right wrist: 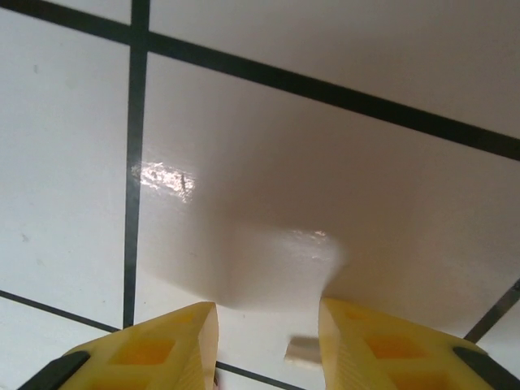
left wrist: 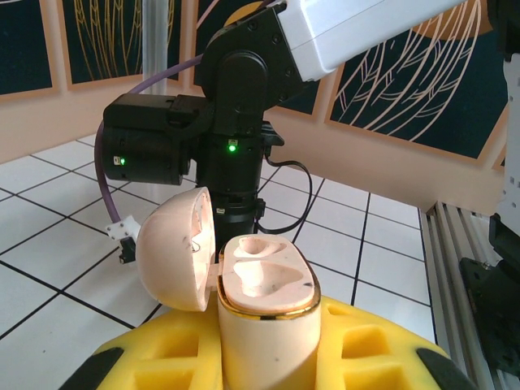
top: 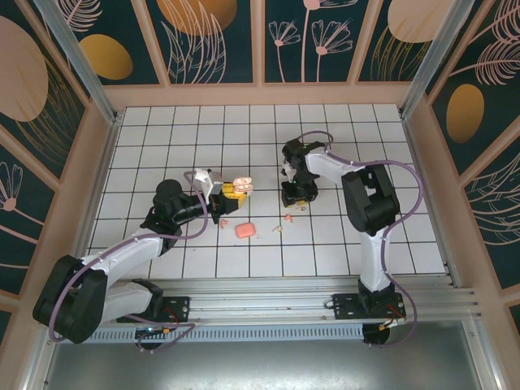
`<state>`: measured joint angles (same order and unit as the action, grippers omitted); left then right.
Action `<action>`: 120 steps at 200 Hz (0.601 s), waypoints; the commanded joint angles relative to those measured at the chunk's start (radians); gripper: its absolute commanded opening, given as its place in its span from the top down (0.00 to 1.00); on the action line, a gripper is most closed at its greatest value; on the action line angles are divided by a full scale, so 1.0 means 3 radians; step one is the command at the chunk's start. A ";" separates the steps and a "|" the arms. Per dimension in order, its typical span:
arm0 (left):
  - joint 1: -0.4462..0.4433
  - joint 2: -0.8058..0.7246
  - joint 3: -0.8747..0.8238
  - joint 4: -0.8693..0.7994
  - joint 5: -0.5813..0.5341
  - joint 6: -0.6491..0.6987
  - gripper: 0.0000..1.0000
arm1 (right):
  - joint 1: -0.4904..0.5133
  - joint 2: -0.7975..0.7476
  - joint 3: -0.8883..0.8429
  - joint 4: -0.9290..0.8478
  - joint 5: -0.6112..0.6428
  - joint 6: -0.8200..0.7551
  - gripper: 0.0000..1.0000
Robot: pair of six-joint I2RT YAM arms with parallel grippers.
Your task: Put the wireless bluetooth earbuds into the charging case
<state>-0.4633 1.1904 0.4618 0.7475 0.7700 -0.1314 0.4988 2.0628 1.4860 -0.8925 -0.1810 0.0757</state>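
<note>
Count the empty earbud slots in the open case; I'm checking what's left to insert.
2: the far slot and the near slot of the charging case, both empty.

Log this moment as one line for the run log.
left fingers: shut on open case, slots empty | right fingers: open, low over tile, pale piece between them

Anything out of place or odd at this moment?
Mildly: tiny earbuds lie scattered loose on the table, either side of a coral-pink box, while the open charging case has both wells empty.
</note>
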 commanded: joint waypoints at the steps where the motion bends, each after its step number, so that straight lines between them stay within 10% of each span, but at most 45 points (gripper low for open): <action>1: -0.0009 -0.0067 0.0036 -0.0012 -0.0033 0.0080 0.82 | 0.0049 0.0025 0.0009 -0.0138 -0.0020 -0.0118 0.62; 120: -0.0006 -0.0077 0.0023 -0.0022 -0.0023 0.0080 0.82 | 0.0107 -0.0660 -0.0224 -0.0206 -0.0082 0.0338 0.62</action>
<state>-0.4633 1.1866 0.4618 0.7341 0.7643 -0.1238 0.5312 1.9759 1.4361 -0.9375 -0.1886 0.0631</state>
